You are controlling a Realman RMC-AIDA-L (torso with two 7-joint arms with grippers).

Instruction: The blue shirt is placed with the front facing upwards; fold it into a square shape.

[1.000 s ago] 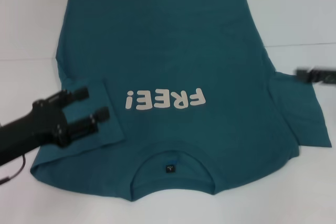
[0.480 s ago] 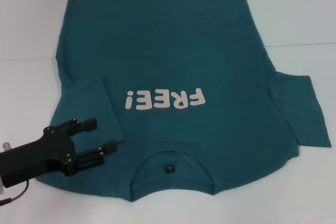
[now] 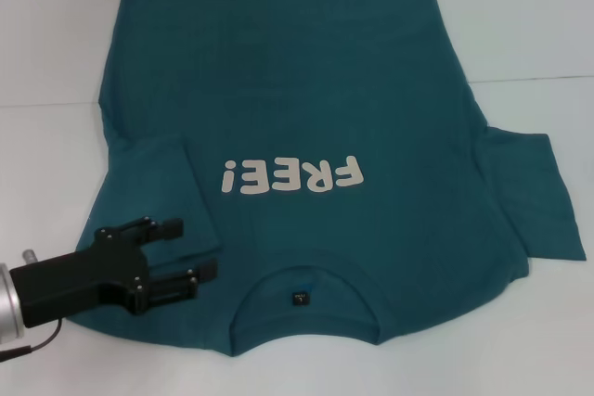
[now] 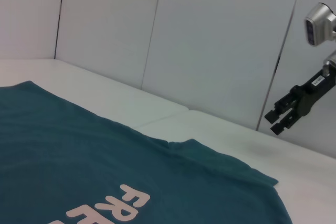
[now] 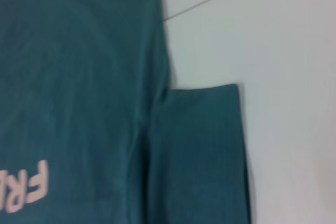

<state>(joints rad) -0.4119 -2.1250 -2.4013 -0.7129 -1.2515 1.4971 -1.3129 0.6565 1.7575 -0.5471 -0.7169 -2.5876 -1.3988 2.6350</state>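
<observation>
Shirt: the blue shirt (image 3: pixel 316 118) is spread flat on the white table (image 3: pixel 56 34), front up, with the collar (image 3: pixel 302 308) at the near edge and the hem at the far side; the white lettering (image 3: pixel 292 175) is seen upside down across the chest.
Sleeves: the sleeve on the left side (image 3: pixel 167 197) is folded in over the body; the sleeve on the right side (image 3: pixel 534 194) is laid out flat on the table.
Left gripper: the left gripper (image 3: pixel 181 252) is held over the near left corner of the shirt — fingers spread apart, nothing between them.
Right gripper: the right gripper (image 4: pixel 278 120) is seen only from the left wrist camera, raised above the table beyond the shirt — fingers parted, nothing held.
</observation>
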